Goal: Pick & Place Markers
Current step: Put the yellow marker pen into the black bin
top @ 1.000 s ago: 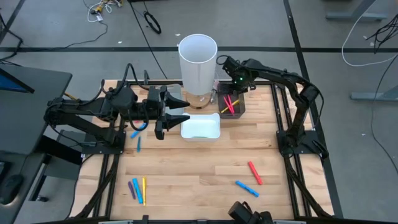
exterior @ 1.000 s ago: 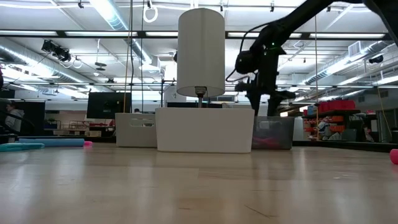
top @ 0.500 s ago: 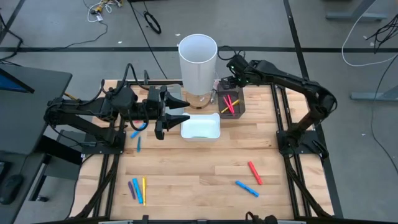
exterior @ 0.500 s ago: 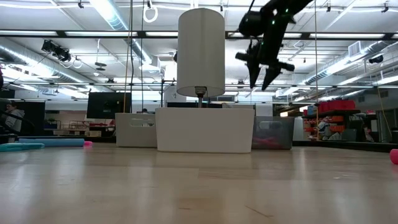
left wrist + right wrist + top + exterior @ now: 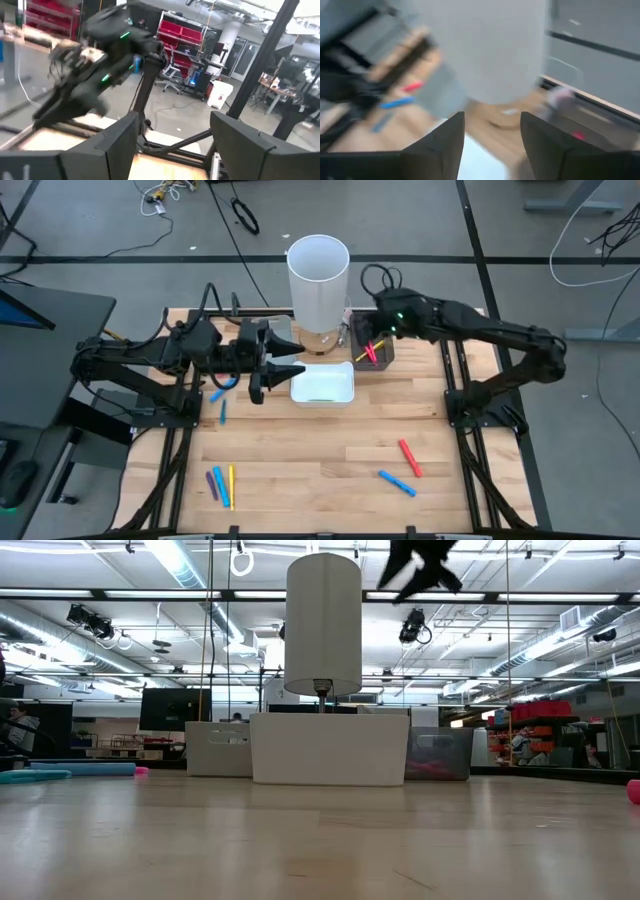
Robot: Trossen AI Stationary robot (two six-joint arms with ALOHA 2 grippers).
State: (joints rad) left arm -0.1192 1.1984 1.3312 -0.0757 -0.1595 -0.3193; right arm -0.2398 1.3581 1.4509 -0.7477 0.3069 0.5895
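Observation:
Loose markers lie flat on the wooden table: two blue ones [image 5: 218, 402] by the left arm, a purple, blue and yellow group [image 5: 221, 484] at the near left, and a red one [image 5: 410, 457] with a blue one [image 5: 397, 483] at the near right. Red and yellow markers [image 5: 369, 348] lie inside the dark tray [image 5: 386, 356]. My right gripper [image 5: 380, 305] hangs open high above that tray, at the top of the low view [image 5: 420, 565]. My left gripper [image 5: 283, 370] waits open beside the white tray [image 5: 322, 385], holding nothing.
A tall white cylinder [image 5: 318, 280] stands at the far edge, behind the white tray and next to the dark tray. A light grey tray [image 5: 218, 748] sits left of the white one in the low view. Bare wood lies between the trays and the near markers.
My right gripper has risen steeply from just over the dark tray to the top of the low view, and its arm has swung out toward the table's right. The left arm and the markers have stayed still.

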